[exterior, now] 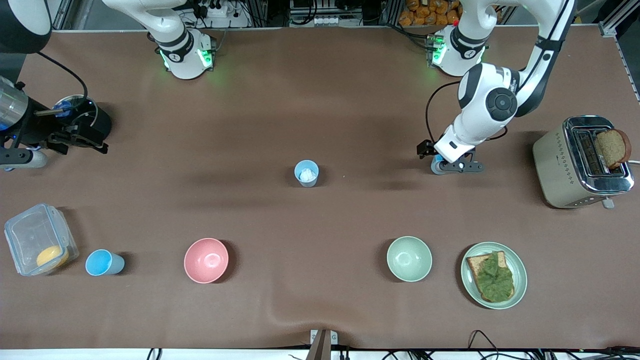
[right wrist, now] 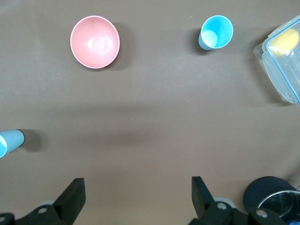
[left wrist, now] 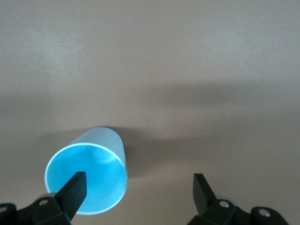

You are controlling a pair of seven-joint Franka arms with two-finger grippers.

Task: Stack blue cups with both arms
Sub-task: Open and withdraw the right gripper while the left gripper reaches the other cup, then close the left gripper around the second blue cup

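Three blue cups show. One [exterior: 306, 173] stands upright mid-table with something white inside. Another [exterior: 102, 262] [right wrist: 216, 32] sits near the front edge toward the right arm's end. The third [exterior: 438, 169] [left wrist: 86, 176] stands under my left gripper [exterior: 455, 167] [left wrist: 139, 190]. That gripper is open, one fingertip [left wrist: 75, 187] over the cup's mouth and the other over bare table, holding nothing. My right gripper [exterior: 82, 135] [right wrist: 138, 194] hangs open and empty over bare table at the right arm's end. The middle cup [right wrist: 7, 143] shows at the edge of the right wrist view.
A pink bowl [exterior: 206, 260] [right wrist: 95, 42] and a pale green bowl [exterior: 409, 258] sit near the front. A plate [exterior: 470, 290] with topped toast, a toaster [exterior: 565, 170] holding bread, a clear lidded box [exterior: 30, 230] [right wrist: 281, 79] and a black cylinder [exterior: 97, 122] [right wrist: 269, 192] stand around.
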